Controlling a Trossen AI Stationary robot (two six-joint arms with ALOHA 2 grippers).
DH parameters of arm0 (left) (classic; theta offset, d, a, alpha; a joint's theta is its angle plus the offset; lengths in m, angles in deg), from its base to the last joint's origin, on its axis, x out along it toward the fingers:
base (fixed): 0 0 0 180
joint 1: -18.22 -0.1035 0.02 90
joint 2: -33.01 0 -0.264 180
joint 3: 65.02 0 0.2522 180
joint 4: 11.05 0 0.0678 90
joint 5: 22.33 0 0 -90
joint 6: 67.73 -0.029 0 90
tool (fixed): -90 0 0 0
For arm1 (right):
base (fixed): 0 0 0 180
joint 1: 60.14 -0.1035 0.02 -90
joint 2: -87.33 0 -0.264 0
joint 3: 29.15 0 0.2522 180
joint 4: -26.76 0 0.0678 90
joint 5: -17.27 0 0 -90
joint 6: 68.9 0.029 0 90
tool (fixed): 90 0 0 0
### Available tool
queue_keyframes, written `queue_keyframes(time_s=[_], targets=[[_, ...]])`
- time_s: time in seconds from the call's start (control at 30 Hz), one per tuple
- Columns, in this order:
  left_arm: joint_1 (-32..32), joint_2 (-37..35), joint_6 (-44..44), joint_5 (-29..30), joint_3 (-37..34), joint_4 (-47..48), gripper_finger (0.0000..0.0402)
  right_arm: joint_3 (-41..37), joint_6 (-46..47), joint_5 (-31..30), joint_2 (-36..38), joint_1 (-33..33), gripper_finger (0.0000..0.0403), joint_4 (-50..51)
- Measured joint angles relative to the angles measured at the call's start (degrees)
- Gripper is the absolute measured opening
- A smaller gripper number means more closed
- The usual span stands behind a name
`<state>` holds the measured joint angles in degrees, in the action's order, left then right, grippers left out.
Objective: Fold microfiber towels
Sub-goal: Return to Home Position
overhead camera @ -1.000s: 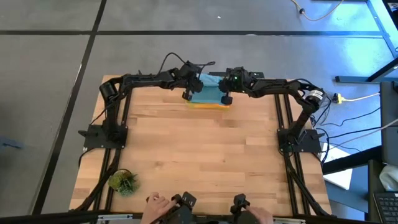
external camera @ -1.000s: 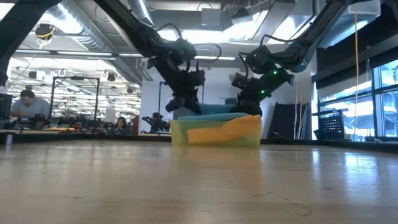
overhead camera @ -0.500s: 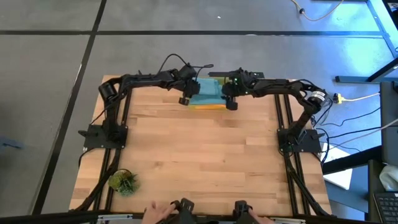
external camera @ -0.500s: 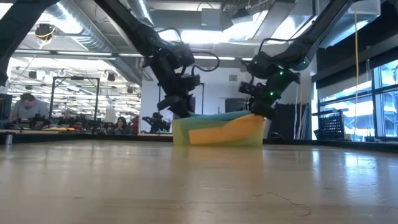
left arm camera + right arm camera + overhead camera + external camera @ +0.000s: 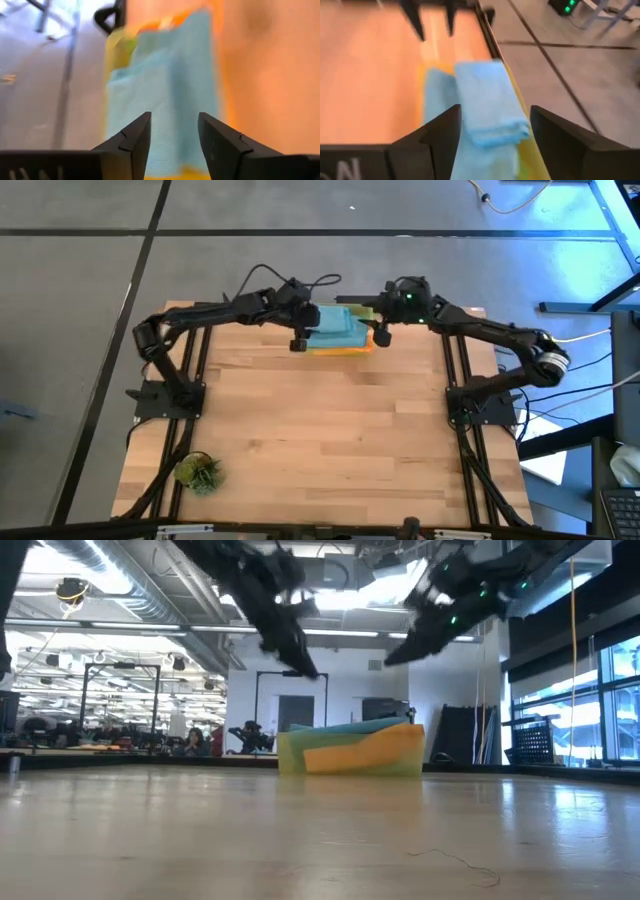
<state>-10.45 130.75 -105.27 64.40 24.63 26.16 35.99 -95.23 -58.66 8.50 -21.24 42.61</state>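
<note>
Towels: I judged the microfiber towels soft, limp; pinch corners.
Jaws: left gripper and right gripper gaped empty.

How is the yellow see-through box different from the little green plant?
The yellow translucent plastic bin is boxy and bigger; the small green plant tuft is spiky and smaller. The bin sits at the far edge of the wooden table, between the open left gripper and right gripper, holding folded microfiber towels; the plant sits alone at the near left corner. Both rest on the table, neither held.
</note>
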Motion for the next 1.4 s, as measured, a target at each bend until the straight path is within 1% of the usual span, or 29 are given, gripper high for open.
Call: queue_keyframes(time_s=[0.1,0.13,0.23,0.4,0.43,0.47,0.57,0.6,0.67,0.77,0.9,0.93,1.0,1.07,1.17,1.23,1.4], targets=[[1.14,-4.73,8.97,-6.53,0.02,2.74,0.0148,-0.1,6.53,3.97,4.27,-0.01,0.0226,1.33],[1.61,-6.54,11.82,-7.11,-0.31,2.65,0.0145,-0.45,8.52,4.46,5.85,-0.06,0.0218,1.36],[3.53,-12.58,17.13,-6.5,-3.81,-1.78,0.0123,-2.46,11.14,6.51,11.38,-0.05,0.0182,0.65],[8.73,-24.25,25.09,-6.4,-12.07,-11.66,0.0067,-7.24,15.25,13.49,22.16,-0.9,0.011,0.23],[10.22,-26.87,26.21,-5.76,-14.06,-12.8,0.0056,-8.5,15.86,13.97,24.22,-1.57,0.0096,0.22],[11.93,-29.17,26.79,-3.89,-16.02,-14.77,0.0046,-9.99,16.43,14.03,26.3,-2.33,0.0083,0.22],[17.07,-36.19,29.64,4.01,-22.49,-20.26,0.0014,-14.81,17.14,12.46,32.54,-4.81,0.0052,0.15],[18.67,-38.68,30.85,5.78,-24.65,-22.31,0.0007,-16.42,17.12,11.64,34.82,-5.71,0.0044,-0.24],[21.94,-43.86,32.68,7.25,-28.69,-26.06,0.0004,-19.33,17.19,10.57,39.16,-7.28,0.0032,-0.35],[27.49,-50.53,33.2,8.54,-34.95,-30.63,0.0004,-23.02,18.58,10.43,45.87,-9.16,0.002,-0.92],[32.04,-57.5,31.98,8.36,-41.94,-30.85,0.0002,-27.05,20.12,10.49,54.37,-10.8,0.0014,-1.42],[32.5,-59.25,31.84,7.85,-43.97,-29.97,0.0003,-28.02,20.08,10.51,56.16,-11.01,0.0013,-1.78],[32.92,-62.19,34.22,7.0,-47.77,-30.63,0.0004,-30.11,20.05,10.75,59.46,-11.22,0.0009,-2.13],[32.87,-64.84,36.8,6.62,-51.36,-32.98,0.0002,-32.16,20.12,12.48,62.16,-11.22,0.0005,-2.24],[32.87,-68.33,38.31,6.15,-56.38,-37.12,0.0002,-34.57,21.34,15.66,65.89,-11.26,0.0005,-2.37],[32.86,-70.14,38.37,6.15,-58.96,-40.46,0.0003,-35.77,22.9,16.05,68.01,-11.24,0.0005,-2.36],[32.83,-75.07,38.49,5.15,-63.0,-41.16,0.0001,-37.67,23.09,16.02,72.9,-11.24,0.0005,-1.99]])
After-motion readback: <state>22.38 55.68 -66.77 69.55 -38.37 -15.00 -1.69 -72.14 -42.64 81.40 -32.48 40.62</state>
